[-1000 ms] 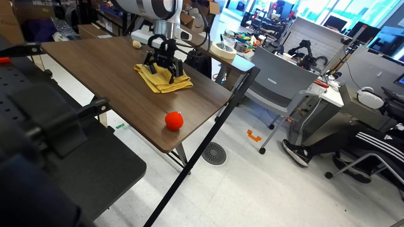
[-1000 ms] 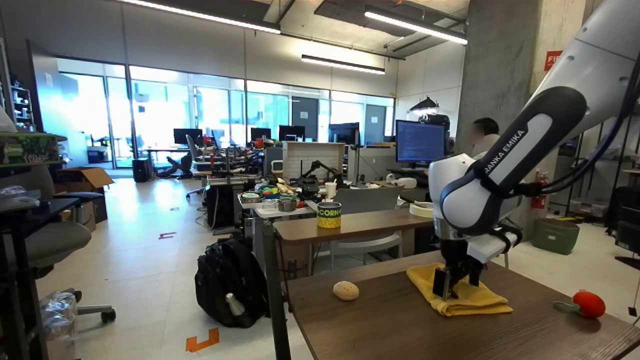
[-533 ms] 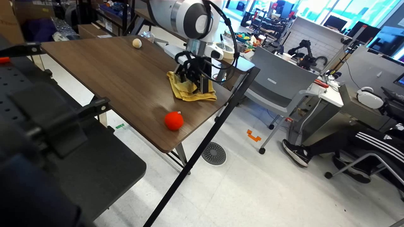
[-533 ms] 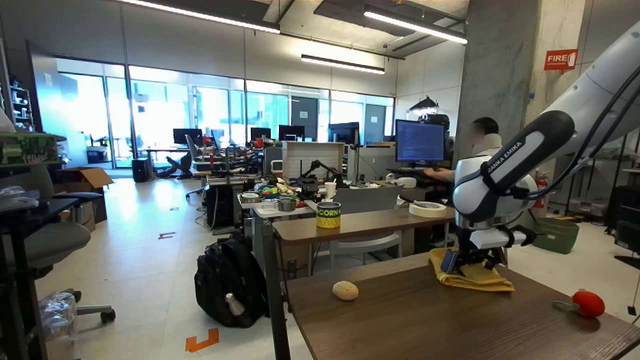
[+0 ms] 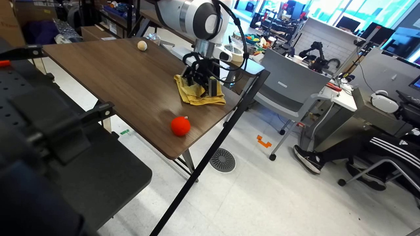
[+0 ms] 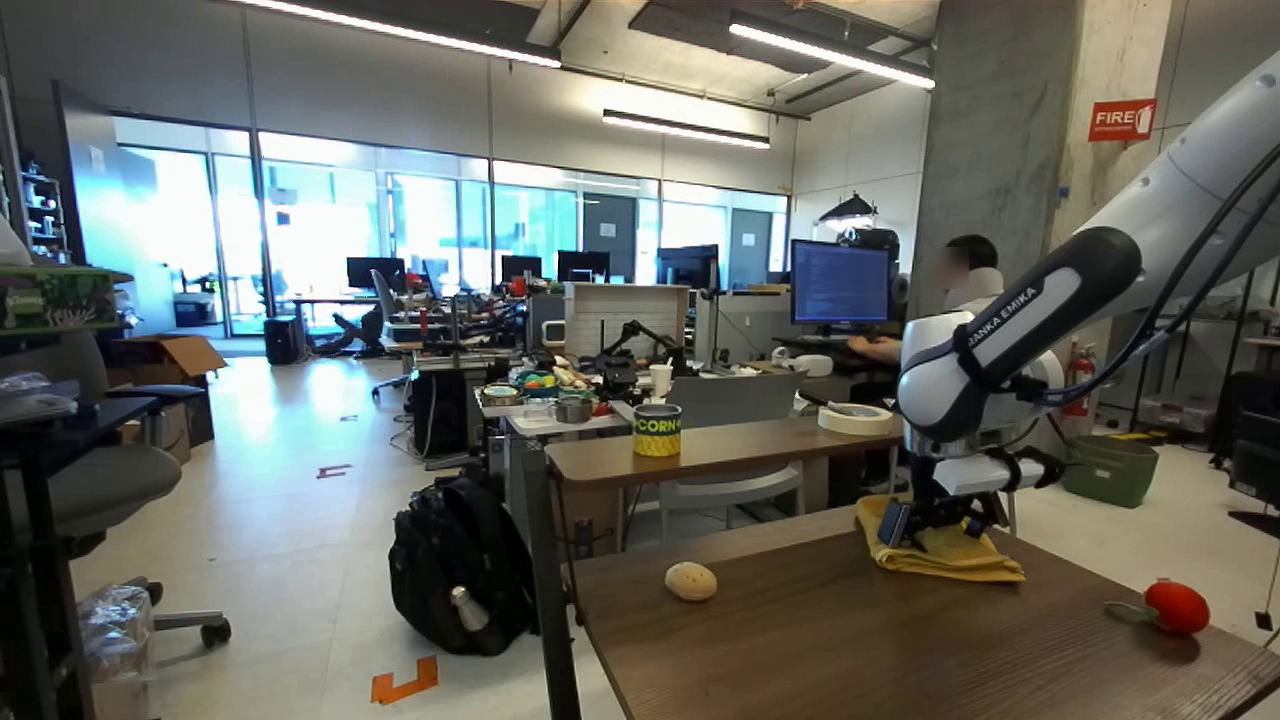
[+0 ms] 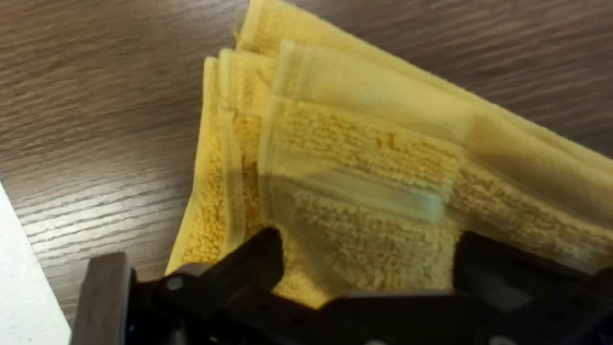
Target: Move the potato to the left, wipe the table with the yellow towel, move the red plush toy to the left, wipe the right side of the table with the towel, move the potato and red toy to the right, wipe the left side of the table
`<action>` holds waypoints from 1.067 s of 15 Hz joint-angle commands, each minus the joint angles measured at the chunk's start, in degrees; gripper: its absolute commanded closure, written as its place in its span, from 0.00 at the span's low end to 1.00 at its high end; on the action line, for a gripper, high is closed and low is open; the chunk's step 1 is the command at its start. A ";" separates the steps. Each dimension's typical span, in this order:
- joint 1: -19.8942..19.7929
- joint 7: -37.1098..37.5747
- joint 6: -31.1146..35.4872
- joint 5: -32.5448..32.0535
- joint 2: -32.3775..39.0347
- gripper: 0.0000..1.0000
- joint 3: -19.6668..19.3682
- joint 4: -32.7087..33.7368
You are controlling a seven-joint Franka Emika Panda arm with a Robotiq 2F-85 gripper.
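The yellow towel lies folded near one long edge of the brown table. My gripper is pointed down onto the towel, fingers spread wide and open over the cloth. In the wrist view, yellow towel fills the gap between the dark fingers, and none of it looks pinched. The tan potato sits alone toward the table's far end from the toy, well apart from the gripper. Near the opposite end rests the red plush toy, also seen untouched in both exterior views.
Beyond the towel's edge of the table, a narrow wooden shelf carries a CORN can and a tape roll. A black post runs past the table corner. A grey chair stands behind it.
Over the first half second the gripper and towel slid together toward the table edge by the shelf. Since then they have hardly moved. Potato and red toy have stayed where they were.
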 commanded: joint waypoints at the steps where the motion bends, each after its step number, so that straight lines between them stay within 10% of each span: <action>1: 3.67 -3.23 -0.89 -2.40 -2.17 0.00 1.12 -7.77; 15: 11.10 -19.83 22.06 -18.51 -21.63 0.00 4.71 -48.59; 16: 11.90 -17.01 16.20 -16.32 -19.16 0.00 3.82 -40.29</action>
